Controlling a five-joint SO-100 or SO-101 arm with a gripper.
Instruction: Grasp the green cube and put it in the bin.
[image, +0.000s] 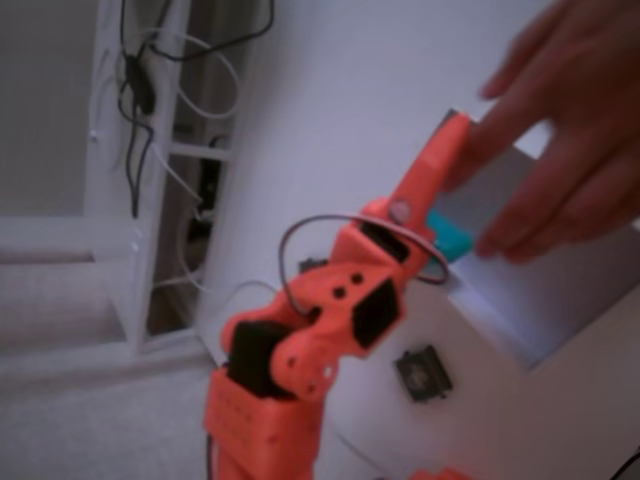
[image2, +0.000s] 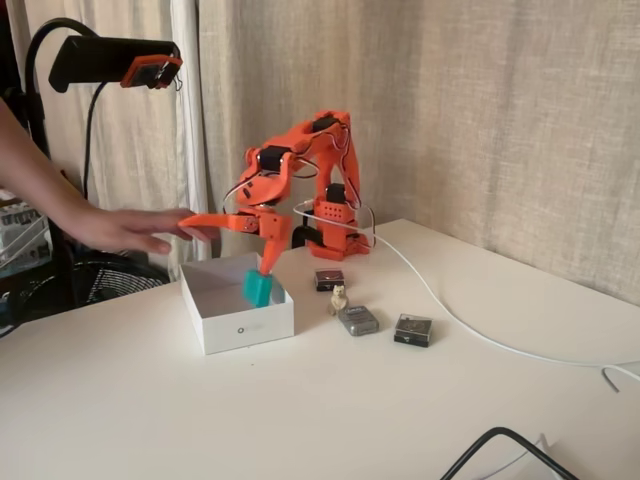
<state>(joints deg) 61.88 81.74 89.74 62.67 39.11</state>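
Note:
The green cube (image2: 258, 288) is a small teal block sitting tilted at the right wall of the white bin (image2: 245, 330), just under the tip of my lower finger. Whether that finger touches it I cannot tell. My orange gripper (image2: 225, 245) hangs over the bin, open wide, one finger pointing left and the other pointing down. In the fixed view from behind the arm, the green cube (image: 450, 238) shows beside the gripper (image: 452, 185) at the edge of the bin (image: 520, 300). A person's hand (image2: 130, 230) reaches to the tip of the left-pointing finger.
Two dark square blocks (image2: 329, 279) (image2: 413, 329), a grey block (image2: 357, 320) and a tiny figure (image2: 339, 297) lie to the right of the bin. A white cable (image2: 450, 310) crosses the table. A camera on a gooseneck (image2: 125, 60) stands at the left.

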